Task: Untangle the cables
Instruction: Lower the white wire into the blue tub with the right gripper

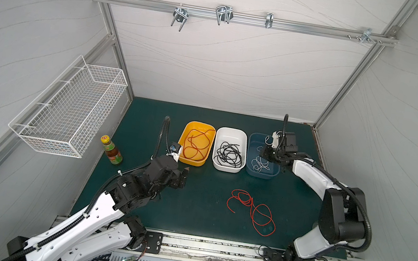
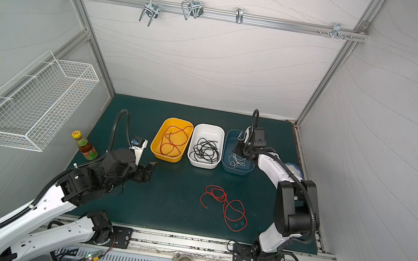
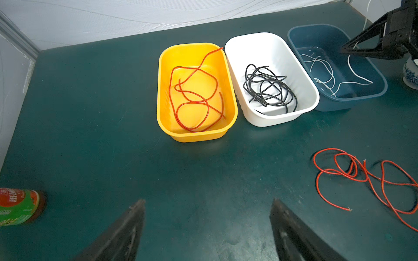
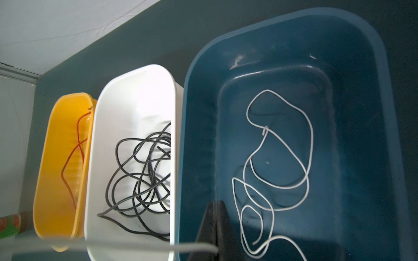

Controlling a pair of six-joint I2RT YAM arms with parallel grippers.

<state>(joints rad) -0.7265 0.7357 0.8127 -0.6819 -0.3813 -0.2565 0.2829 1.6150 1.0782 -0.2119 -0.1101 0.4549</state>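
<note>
Yellow tub (image 3: 199,135) looks glossy plastic, red cable (image 3: 366,180) smooth, green tabletop (image 3: 90,113) matt.

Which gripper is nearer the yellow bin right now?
Left. The left gripper hangs open just in front of the yellow bin; the right gripper is over the blue bin at the row's far end, shut on a white cable.

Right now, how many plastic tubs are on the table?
3, side by side in both top views: yellow tub left, white tub middle, blue tub right. None looks hidden.
</note>
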